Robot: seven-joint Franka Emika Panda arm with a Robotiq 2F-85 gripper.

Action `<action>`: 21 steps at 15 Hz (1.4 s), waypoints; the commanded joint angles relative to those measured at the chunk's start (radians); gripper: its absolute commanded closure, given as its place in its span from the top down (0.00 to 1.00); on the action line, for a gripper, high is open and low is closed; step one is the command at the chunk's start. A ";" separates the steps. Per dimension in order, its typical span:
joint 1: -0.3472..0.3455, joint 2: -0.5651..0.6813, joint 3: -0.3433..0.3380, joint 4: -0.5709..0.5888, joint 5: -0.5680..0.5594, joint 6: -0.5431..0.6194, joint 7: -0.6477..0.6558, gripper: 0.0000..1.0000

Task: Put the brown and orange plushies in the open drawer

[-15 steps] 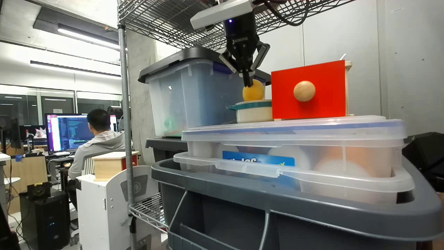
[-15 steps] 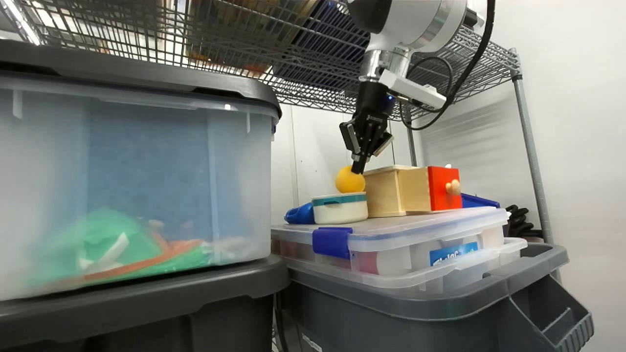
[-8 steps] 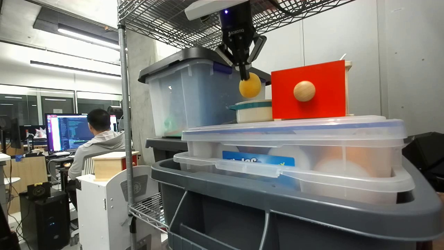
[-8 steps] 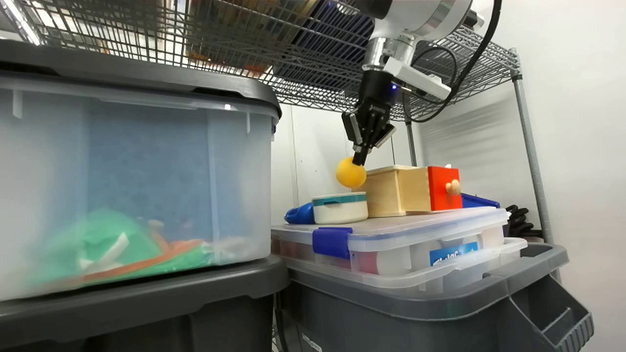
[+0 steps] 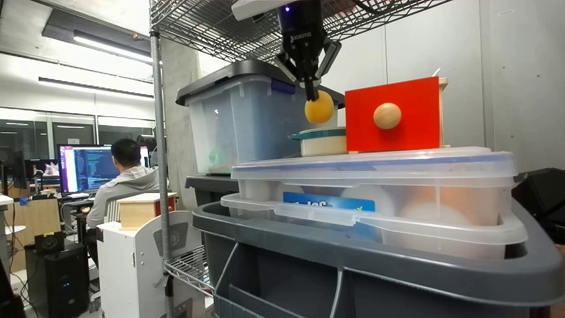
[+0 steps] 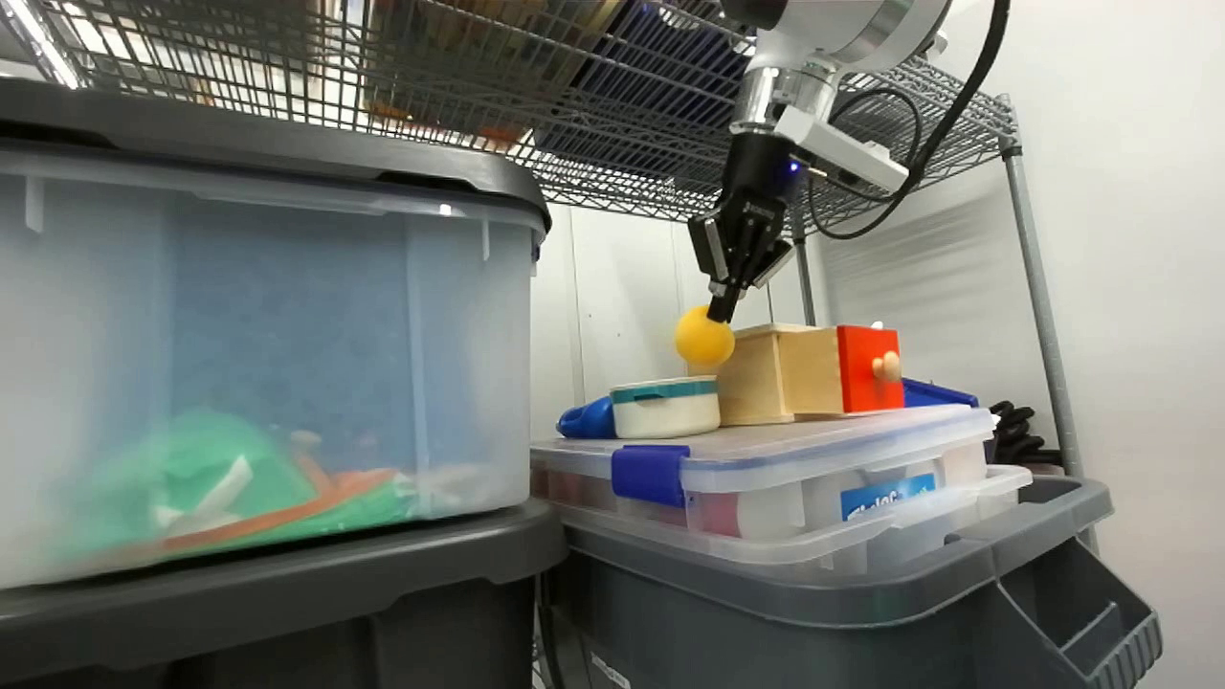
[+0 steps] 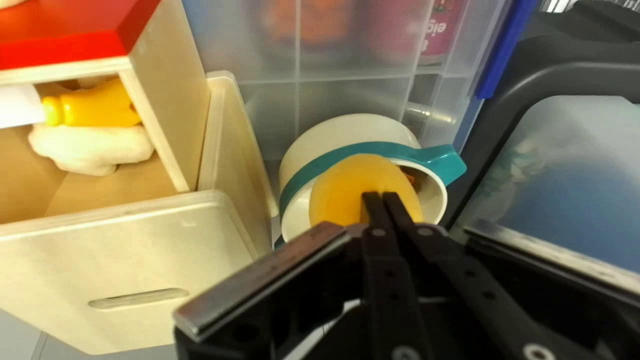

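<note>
Gripper (image 6: 722, 317) pointing down at a slant, pinching the orange plushie (image 6: 701, 339), above the teal-rimmed pot (image 6: 665, 419)

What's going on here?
A white robot arm has its black jaws shut on a round yellow-orange plush ball, holding it above a round cream pot with a teal rim. Beside the pot, a pale wooden box has its red-fronted drawer open; a lumpy cream object and a yellow object lie inside. The ball isn't in the drawer yet.
</note>
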 commanded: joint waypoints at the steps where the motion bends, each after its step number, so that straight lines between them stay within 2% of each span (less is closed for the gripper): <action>1: -0.003 -0.055 -0.017 -0.050 0.011 0.020 0.017 0.01; 14: -0.017 -0.171 -0.074 -0.104 0.006 -0.012 0.075 0.01; 21: -0.027 -0.176 -0.104 -0.114 -0.001 -0.014 0.100 0.01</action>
